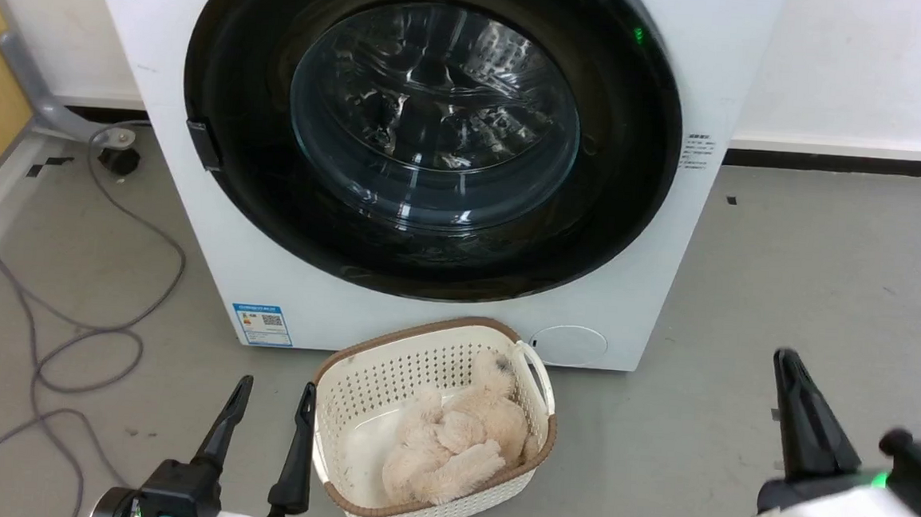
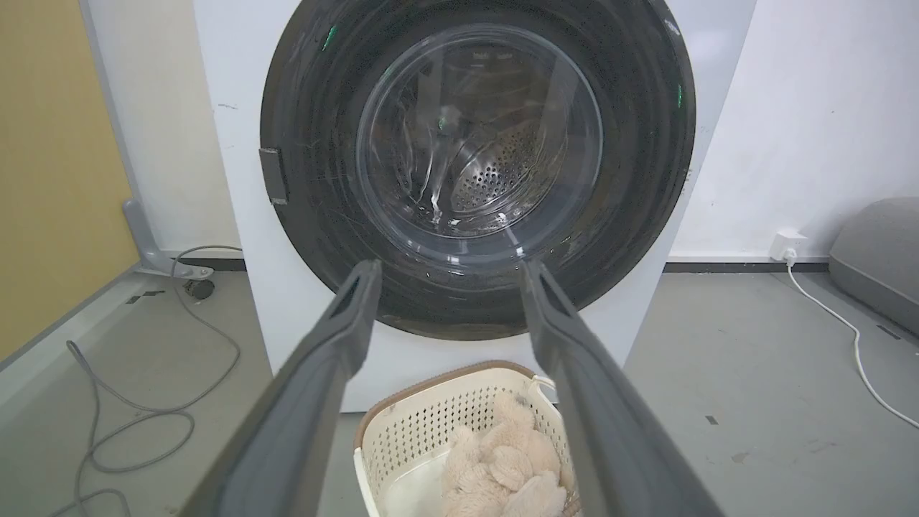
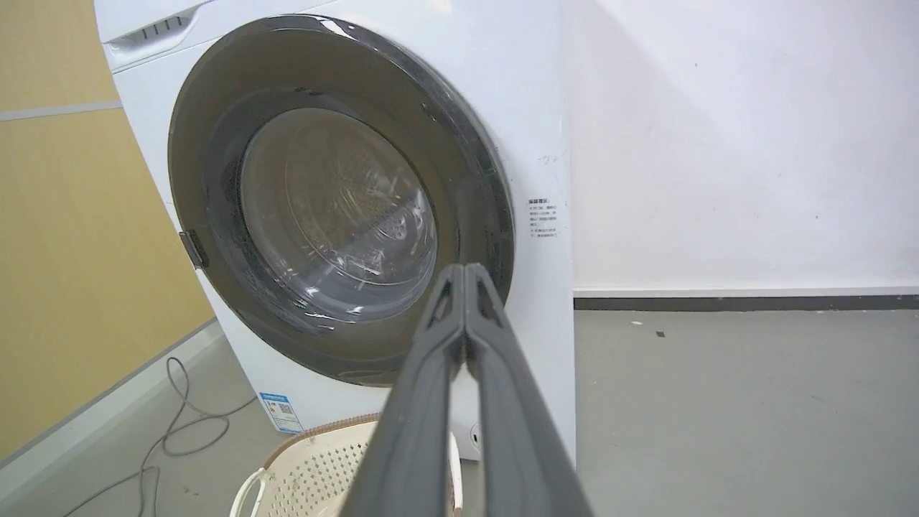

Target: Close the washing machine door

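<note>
Head view | washing machine door [image 1: 432, 129] flush, closed | blue-white label [image 1: 262, 325] lower left, print unreadable | left fingers [image 2: 350, 319] wide | right fingers [image 3: 439, 345] pressed together

Bright, even room light, hardly any shadows. Streaky glare sits on the washing machine door [image 1: 437, 121]. Wrist views bow at the edges; the right hand [image 3: 465, 269] blurs up close.
</note>
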`<state>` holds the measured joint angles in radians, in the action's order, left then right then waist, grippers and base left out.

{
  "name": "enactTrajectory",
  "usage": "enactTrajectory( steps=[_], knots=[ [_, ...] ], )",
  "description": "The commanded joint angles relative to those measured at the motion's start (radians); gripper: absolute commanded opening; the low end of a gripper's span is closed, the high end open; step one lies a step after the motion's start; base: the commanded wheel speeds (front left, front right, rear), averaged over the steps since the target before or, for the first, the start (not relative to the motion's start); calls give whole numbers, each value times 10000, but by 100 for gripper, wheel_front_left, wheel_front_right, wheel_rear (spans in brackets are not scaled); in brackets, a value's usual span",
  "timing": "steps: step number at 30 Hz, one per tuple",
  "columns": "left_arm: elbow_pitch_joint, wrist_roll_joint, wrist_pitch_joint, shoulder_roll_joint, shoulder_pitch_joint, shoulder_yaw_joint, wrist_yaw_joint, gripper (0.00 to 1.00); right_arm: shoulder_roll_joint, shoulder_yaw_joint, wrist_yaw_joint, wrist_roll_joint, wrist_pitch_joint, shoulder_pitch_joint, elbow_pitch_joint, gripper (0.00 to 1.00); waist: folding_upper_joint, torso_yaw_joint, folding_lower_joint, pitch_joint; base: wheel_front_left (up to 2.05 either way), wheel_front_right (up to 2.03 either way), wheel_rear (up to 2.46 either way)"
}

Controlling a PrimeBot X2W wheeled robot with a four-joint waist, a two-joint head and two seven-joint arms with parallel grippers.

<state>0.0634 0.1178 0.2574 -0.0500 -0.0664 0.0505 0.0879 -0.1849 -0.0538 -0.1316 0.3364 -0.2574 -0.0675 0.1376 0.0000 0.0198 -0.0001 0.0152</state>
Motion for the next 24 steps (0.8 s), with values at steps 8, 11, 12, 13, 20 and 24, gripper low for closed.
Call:
enactTrajectory(
  steps=[8,11,12,13,20,24],
  knots=[
    [460,-77,44,-3,-254,60,-199,100,729,357,9,-656,-43,1167,-740,100,0,91,1,167,0,0,0],
    [557,-7,44,-3,-343,120,-297,100,834,414,9,-847,-43,1381,-786,100,0,96,1,218,0,0,0],
    [577,9,44,-3,-373,139,-322,100,857,440,9,-903,-43,1445,-765,100,0,97,1,230,0,0,0],
    [589,18,44,-3,-401,154,-340,100,871,454,9,-975,-43,1501,-726,100,0,97,1,241,0,0,0],
    [665,117,44,-3,-526,200,-471,100,949,413,9,-1180,-43,1669,-511,100,0,77,1,287,0,0,0],
    [665,184,44,-3,-520,186,-643,100,983,370,9,-1190,-43,1670,-451,100,0,75,1,283,0,0,0]
  ],
)
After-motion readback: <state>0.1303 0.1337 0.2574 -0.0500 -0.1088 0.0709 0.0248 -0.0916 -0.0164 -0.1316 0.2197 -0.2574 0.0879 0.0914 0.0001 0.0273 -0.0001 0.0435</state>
